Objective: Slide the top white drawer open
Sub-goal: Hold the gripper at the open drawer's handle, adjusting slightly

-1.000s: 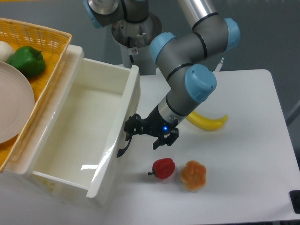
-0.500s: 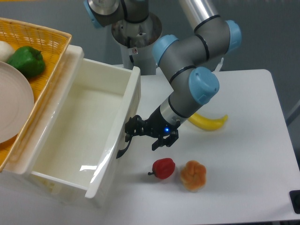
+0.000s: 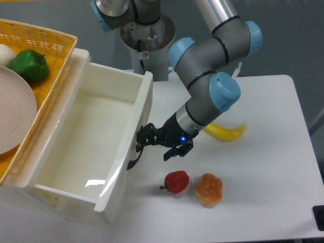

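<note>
The top white drawer [image 3: 86,142] is slid far out of the cabinet, open and empty, a deep glossy cream box. Its curved black handle [image 3: 134,158] hangs on the front panel, facing right. My gripper [image 3: 143,139] sits at the handle's upper end, its black fingers around the handle. The fingers are open, but they look small and dark in this view. The lower drawer is hidden under the open one.
A yellow wicker basket [image 3: 50,45] on the cabinet top holds a white plate [image 3: 12,116] and a green pepper [image 3: 29,66]. On the table lie a red pepper [image 3: 176,181], an orange pepper [image 3: 208,189] and a banana [image 3: 224,131]. The arm's base [image 3: 147,35] stands behind.
The drawer and my gripper have hardly moved, with my arm shifting slightly to the right.
</note>
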